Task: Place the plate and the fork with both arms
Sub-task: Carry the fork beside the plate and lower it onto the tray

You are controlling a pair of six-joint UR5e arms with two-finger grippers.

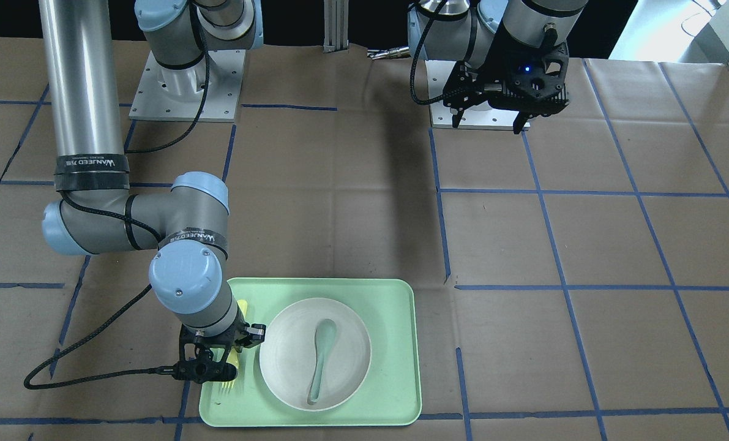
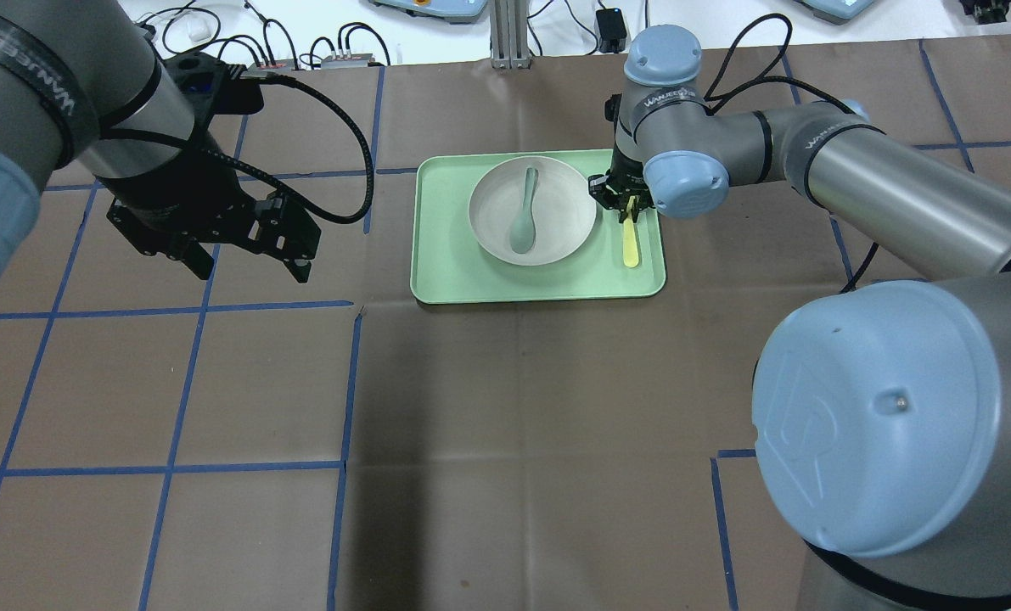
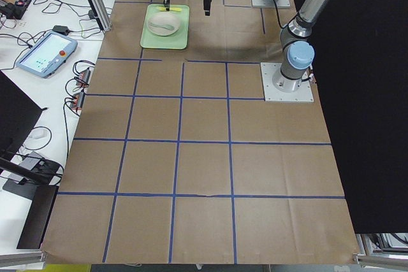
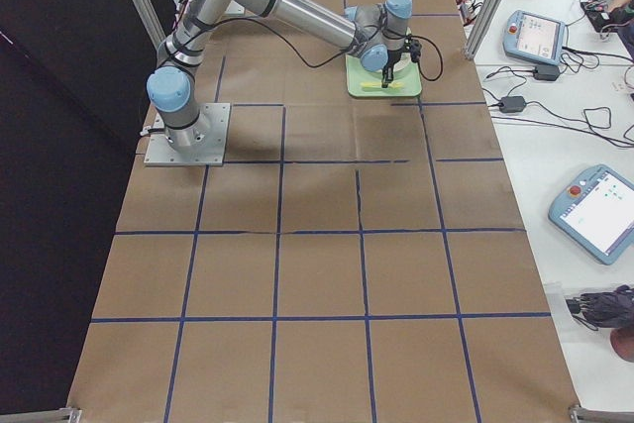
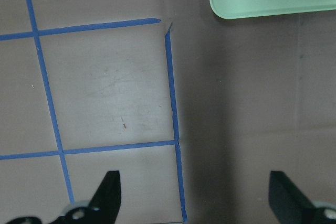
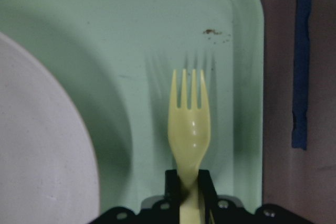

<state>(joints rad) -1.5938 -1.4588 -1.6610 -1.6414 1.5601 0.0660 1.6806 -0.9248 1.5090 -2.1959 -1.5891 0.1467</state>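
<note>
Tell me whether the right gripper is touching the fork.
Touching. The right wrist view shows the right gripper closed on the neck of the fork, no gap either side.

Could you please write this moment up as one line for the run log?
right arm: jaws shut on fork over tray, beside plate | left arm: jaws open over table, off tray | plate: on tray, spoon in it

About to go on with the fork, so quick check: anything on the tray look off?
Small brown specks dot the tray just beyond the fork tines, like crumbs or dirt. A spoon lies in the plate. Nothing looks tipped or broken.
</note>
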